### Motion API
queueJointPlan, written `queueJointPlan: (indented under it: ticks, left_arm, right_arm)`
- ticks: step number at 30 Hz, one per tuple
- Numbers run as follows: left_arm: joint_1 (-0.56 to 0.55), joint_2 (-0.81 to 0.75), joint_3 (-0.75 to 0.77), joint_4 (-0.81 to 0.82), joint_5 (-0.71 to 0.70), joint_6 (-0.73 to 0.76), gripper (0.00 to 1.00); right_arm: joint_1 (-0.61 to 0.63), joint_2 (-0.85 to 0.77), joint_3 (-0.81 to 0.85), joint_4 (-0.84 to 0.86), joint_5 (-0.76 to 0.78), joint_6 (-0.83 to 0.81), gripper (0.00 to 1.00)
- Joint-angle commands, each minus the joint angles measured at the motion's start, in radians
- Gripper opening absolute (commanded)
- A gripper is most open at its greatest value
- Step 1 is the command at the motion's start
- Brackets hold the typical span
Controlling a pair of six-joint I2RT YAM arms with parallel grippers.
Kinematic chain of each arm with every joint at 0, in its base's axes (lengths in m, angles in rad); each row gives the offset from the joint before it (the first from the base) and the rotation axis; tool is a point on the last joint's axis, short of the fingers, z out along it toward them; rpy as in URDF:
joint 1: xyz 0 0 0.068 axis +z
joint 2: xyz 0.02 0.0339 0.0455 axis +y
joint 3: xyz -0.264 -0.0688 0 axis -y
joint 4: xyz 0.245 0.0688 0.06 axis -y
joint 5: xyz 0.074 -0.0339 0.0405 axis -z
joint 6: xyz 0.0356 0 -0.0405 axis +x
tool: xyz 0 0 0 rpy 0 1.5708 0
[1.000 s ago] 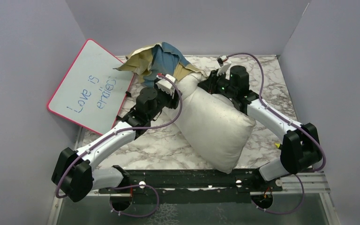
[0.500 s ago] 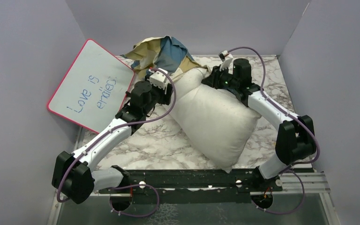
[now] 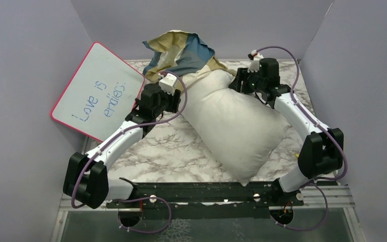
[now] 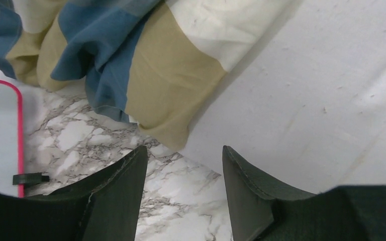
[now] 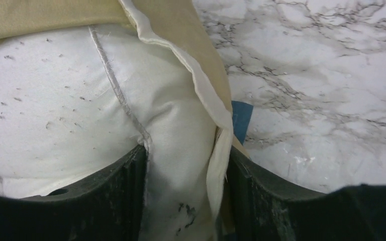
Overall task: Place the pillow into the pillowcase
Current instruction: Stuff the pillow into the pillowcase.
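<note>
Left pincer (image 4: 184,150) stood half open, empty, above surface (image 4: 171,211); right pincer (image 5: 186,150) straddled pillow (image 5: 55,100) corner and pillowcase (image 5: 201,85) hem, grip undeterminable.

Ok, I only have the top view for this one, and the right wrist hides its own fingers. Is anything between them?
Observer: Yes. The right wrist view shows the right gripper with the pillow and the cream hem of the pillowcase between its fingers. I cannot tell whether it pinches them.
Operator: And the left one?
Observer: The left gripper is open with nothing between its fingers. It is above bare table, just short of the pillowcase's tan corner.
</note>
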Motion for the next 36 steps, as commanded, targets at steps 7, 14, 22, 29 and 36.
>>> queueJointPlan:
  ticks: [7,14,22,29,36]
  left_arm:
    - [0.007,0.082,0.053,0.118,0.113,0.084,0.57]
    - [0.007,0.147,0.063,0.190,0.107,0.122,0.60]
    - [0.007,0.302,0.111,0.242,0.103,0.181,0.61]
    - [0.007,0.416,0.192,0.272,0.141,0.185,0.65]
    - [0.006,0.486,0.245,0.324,0.219,0.210,0.69]
  right_arm:
    - [-0.005,-0.098,0.074,-0.188,0.122,-0.028,0.64]
    - [-0.004,-0.152,0.094,-0.232,0.134,-0.058,0.74]
    - [-0.005,-0.165,0.083,-0.237,0.084,-0.072,0.75]
    - [-0.005,-0.151,0.054,-0.209,0.081,-0.089,0.77]
    - [-0.005,-0.126,0.004,-0.145,0.054,-0.107,0.78]
